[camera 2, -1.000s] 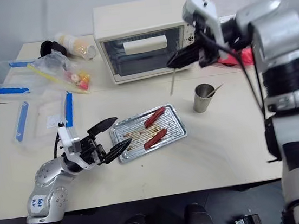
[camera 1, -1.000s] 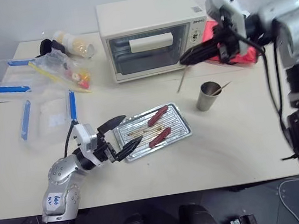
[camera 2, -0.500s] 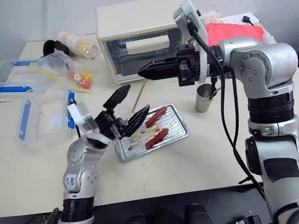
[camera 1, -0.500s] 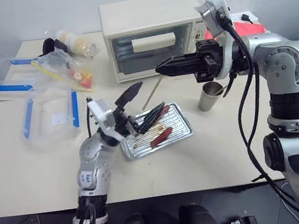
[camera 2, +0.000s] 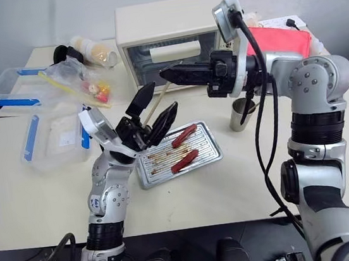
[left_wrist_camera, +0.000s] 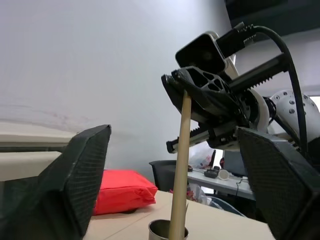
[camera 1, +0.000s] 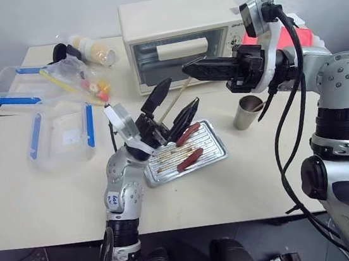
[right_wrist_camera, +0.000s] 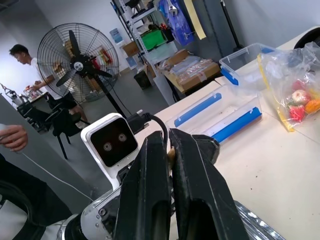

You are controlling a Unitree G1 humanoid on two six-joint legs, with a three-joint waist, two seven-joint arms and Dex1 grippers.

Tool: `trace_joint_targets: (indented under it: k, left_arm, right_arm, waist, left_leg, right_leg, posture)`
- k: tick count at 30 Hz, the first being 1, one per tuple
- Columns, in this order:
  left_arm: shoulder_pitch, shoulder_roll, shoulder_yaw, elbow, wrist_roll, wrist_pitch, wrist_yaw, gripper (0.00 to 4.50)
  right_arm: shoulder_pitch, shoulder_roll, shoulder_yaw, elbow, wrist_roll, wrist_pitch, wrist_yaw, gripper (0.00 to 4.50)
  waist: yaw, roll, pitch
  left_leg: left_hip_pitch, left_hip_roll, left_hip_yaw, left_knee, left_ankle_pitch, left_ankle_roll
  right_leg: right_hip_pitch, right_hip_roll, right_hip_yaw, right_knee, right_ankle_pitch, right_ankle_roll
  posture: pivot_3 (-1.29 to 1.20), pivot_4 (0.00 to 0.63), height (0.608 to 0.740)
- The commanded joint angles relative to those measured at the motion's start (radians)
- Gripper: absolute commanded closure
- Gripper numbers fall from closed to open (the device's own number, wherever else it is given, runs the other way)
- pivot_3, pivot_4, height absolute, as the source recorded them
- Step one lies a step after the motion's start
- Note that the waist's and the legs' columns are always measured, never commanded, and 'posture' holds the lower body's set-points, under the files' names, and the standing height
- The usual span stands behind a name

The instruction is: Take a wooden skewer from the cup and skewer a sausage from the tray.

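Note:
My right gripper [camera 1: 187, 70] is shut on the upper end of a thin wooden skewer [camera 1: 175, 100], which slants down and to the left above the table. My left gripper [camera 1: 182, 91] is raised with its fingers apart, one on each side of the skewer [left_wrist_camera: 180, 165], not touching it. Below them lies the silvery tray [camera 1: 220, 146] with two reddish-brown sausages [camera 1: 189, 133] [camera 1: 187, 159]. The metal cup [camera 1: 247, 114] stands to the tray's right, under my right arm. In the right wrist view the shut fingers [right_wrist_camera: 150, 200] pinch the skewer's end.
A cream toaster oven [camera 1: 175, 35] stands behind the tray. Clear plastic boxes with blue clips [camera 1: 59, 128] and a bag of food [camera 1: 82, 78] lie at the left. A red object [camera 2: 278, 38] sits at the back right. A person [right_wrist_camera: 22, 55] stands far off.
My left arm has risen from the tray's left edge and swung right, bringing its fingers around the skewer. My right gripper turned, tilting the skewer toward the left gripper.

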Motion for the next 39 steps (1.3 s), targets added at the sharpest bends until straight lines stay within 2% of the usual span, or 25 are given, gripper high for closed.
trace_joint_targets:
  k: [1,11,20,24,26,28,33,34,39]
  left_arm:
    - [-0.01,-0.015,-0.007,-0.036,-0.017,-0.018,0.011,1.54]
    - [0.002,-0.036,-0.017,-0.05,-0.023,-0.014,0.036,4.49]
    - [-0.019,-0.034,0.015,-0.053,-0.033,0.001,0.072,4.49]
    - [-0.01,0.012,0.027,-0.064,-0.037,0.033,0.057,4.5]
    - [0.014,0.074,0.033,-0.08,-0.043,0.069,0.031,4.5]
    - [0.058,0.159,0.04,-0.099,-0.045,0.096,-0.02,4.5]
    - [0.207,0.389,0.115,-0.138,-0.046,0.125,-0.15,4.5]
    - [0.246,0.438,0.141,-0.14,-0.042,0.123,-0.17,4.5]
    - [0.381,0.545,0.253,-0.15,-0.064,0.129,-0.193,4.5]
  right_arm:
    - [-0.001,-0.011,-0.024,-0.016,0.037,-0.013,-0.015,4.5]
    - [0.008,-0.021,-0.021,-0.006,0.069,-0.02,-0.041,4.5]
    - [0.043,-0.062,-0.022,0.0,0.079,-0.021,-0.054,4.5]
    - [0.09,-0.117,-0.001,-0.015,0.062,-0.065,-0.015,3.39]
    - [0.14,-0.167,0.031,-0.04,0.013,-0.143,0.031,2.67]
    - [0.198,-0.219,0.059,-0.061,-0.041,-0.231,0.078,1.84]
    - [0.43,-0.325,0.093,-0.145,-0.171,-0.506,0.22,0.29]
    - [0.499,-0.327,0.079,-0.164,-0.185,-0.587,0.261,0.06]
    - [0.719,-0.321,0.063,-0.219,-0.279,-0.898,0.358,0.06]
  waist:
    - [0.0,0.0,0.0]
    - [0.001,0.0,0.0]
    - [0.002,0.0,0.0]
    - [0.002,0.0,0.0]
    - [0.002,0.0,0.0]
    - [0.002,0.0,0.0]
    - [0.001,0.0,0.0]
    - [0.001,0.0,0.0]
    - [0.001,0.0,0.0]
  left_leg:
    - [0.0,0.0,0.0,0.0,0.0,0.0]
    - [0.0,0.0,0.0,0.0,0.0,0.0]
    - [0.0,0.0,0.0,0.0,0.0,0.0]
    - [-0.001,0.0,-0.002,0.0,0.0,0.001]
    - [-0.001,0.0,-0.002,-0.001,0.0,0.001]
    - [-0.001,0.0,-0.001,-0.001,0.0,0.001]
    - [0.0,0.001,-0.001,-0.003,0.0,0.001]
    - [0.0,0.001,-0.001,-0.003,0.0,0.001]
    - [0.001,0.0,0.0,-0.002,-0.001,0.001]
  right_leg:
    - [0.0,0.0,0.0,0.0,0.0,0.0]
    - [0.0,0.0,0.0,0.0,0.0,0.0]
    - [0.0,0.0,0.0,-0.001,0.0,0.0]
    - [0.002,0.0,0.0,-0.003,0.0,0.0]
    - [0.002,0.0,0.0,-0.004,0.0,0.0]
    - [0.001,0.0,0.0,-0.005,0.0,0.0]
    - [0.001,0.001,-0.001,-0.006,0.0,0.001]
    - [0.001,0.001,-0.001,-0.006,0.0,0.001]
    - [0.002,0.0,0.0,-0.006,0.0,0.001]
  posture:
    - [0.0,0.15,0.74]
    - [0.0,0.15,0.74]
    - [0.0,0.15,0.74]
    - [0.0,0.15,0.74]
    - [0.0,0.15,0.74]
    - [0.0,0.15,0.74]
    - [0.0,0.15,0.74]
    - [0.0,0.15,0.74]
    - [0.0,0.15,0.74]
